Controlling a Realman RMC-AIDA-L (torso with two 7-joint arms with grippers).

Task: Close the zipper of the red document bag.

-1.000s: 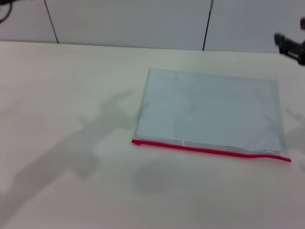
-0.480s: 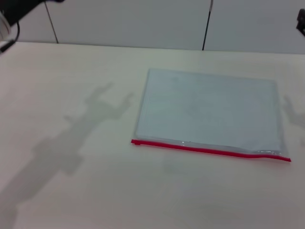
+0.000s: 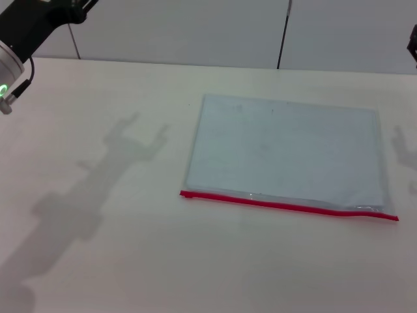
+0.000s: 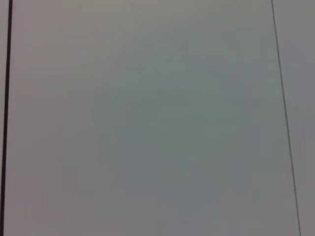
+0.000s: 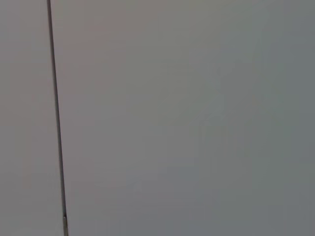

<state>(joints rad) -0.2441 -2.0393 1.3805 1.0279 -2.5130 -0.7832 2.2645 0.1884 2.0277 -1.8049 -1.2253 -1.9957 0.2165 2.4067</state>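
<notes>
Pale blue-grey document bag [image 3: 285, 154] lying flat on a white table [image 3: 130, 261], right of centre, red zipper [image 3: 287, 205] along its near edge. Left arm [image 3: 26, 29] raised at far left corner; right arm barely visible at right edge. Left gripper open; right fingers unseen, state impossible to tell.

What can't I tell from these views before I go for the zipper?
- Slider: too small to find on the zipper in the head view, so open or closed is unclear.
- Bag contents: the cloudy plastic shows nothing.
- Left claw's exact position: it's mostly cut off by the head view's top edge; little besides the arm shows.
- Right claw: only a dark sliver at the right edge.
- Both wrist views: only wall panels, no table.
</notes>
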